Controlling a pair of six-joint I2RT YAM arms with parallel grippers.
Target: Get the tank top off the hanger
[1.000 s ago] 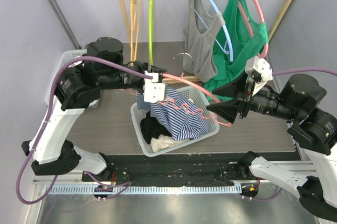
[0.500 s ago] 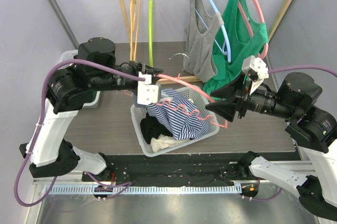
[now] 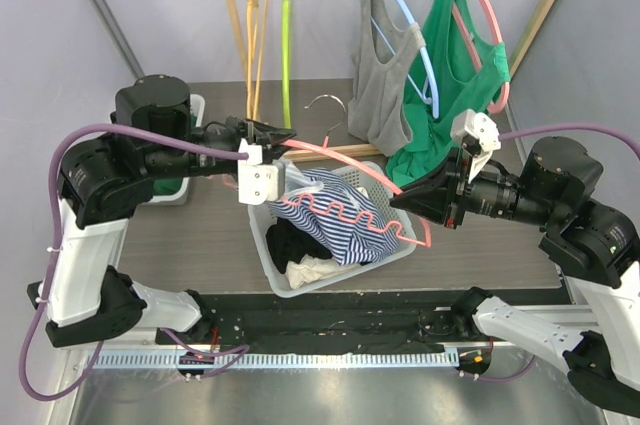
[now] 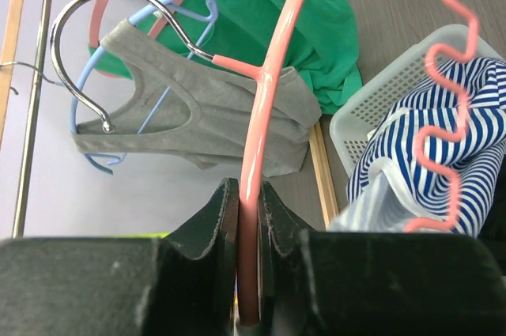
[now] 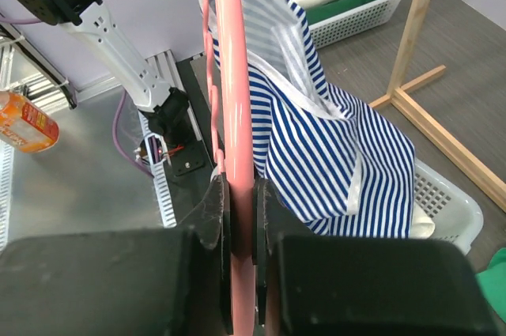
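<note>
Spanning left to right, the pink plastic hanger (image 4: 273, 51) was pinched near its hook by the left gripper (image 4: 249, 194) and at its far end by the right gripper (image 5: 237, 186), the blue-and-white striped tank top (image 3: 340, 225) sagging between them over the white plastic basket (image 3: 262, 245)

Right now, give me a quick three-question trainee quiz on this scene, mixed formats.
1. True or false: the left gripper and right gripper are both shut on the pink plastic hanger.
2. The blue-and-white striped tank top is: A) draped on that hanger, over the white plastic basket; B) on the clothes rail; C) flat on the table.
3. Fill in: the grey tank top hangs on a ___ hanger.
Key: 1 true; 2 A; 3 blue.
</note>
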